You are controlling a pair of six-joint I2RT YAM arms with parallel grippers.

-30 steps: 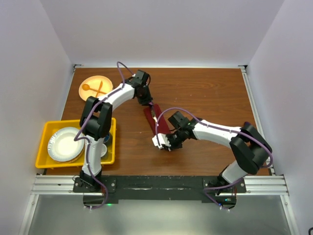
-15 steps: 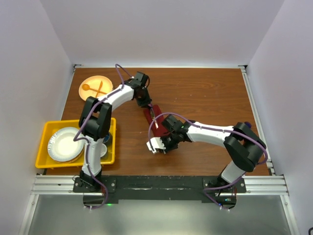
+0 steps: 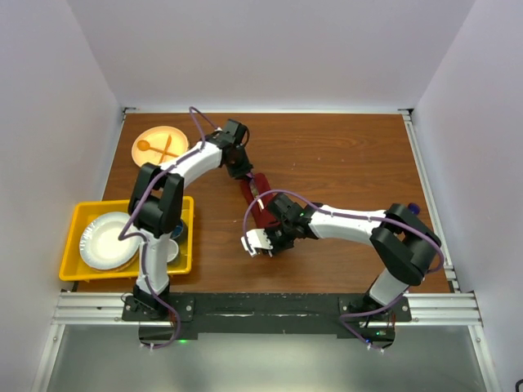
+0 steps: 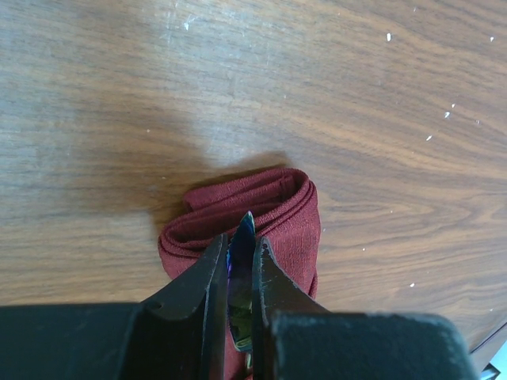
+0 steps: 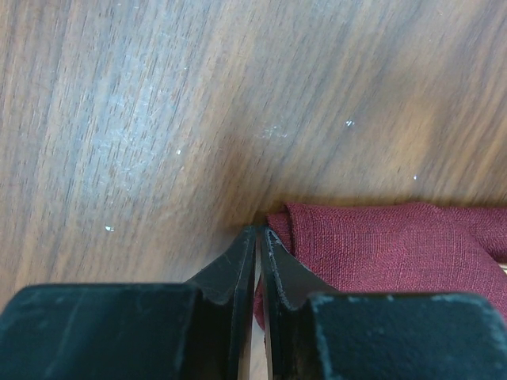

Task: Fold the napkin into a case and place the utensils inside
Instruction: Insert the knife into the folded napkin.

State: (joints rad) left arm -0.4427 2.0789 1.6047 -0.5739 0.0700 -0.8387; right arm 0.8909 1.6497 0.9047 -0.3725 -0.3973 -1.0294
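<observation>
The napkin [image 3: 260, 200] lies folded into a narrow maroon case near the table's middle. Its rounded, layered end [image 4: 285, 214] shows in the left wrist view. My left gripper [image 3: 243, 171] [image 4: 240, 237] hovers at the far end of the case, shut on a thin iridescent purple utensil [image 4: 240, 273] whose tip pokes out between the jaws. My right gripper [image 3: 263, 231] [image 5: 260, 231] sits at the near corner of the case [image 5: 380, 245]. Its jaws are pressed almost together, with a sliver of maroon cloth between them. The rest of the utensil shows along the case below the left gripper.
An orange plate [image 3: 176, 135] with an orange spoon and fork sits at the back left. A yellow bin [image 3: 69, 245] holding white dishes stands at the left near edge. Bare wooden tabletop [image 3: 351, 163] stretches to the right.
My right gripper has slid left and slightly toward the near edge at the napkin's corner, its jaws closing a little. The left gripper has barely moved, still holding the utensil.
</observation>
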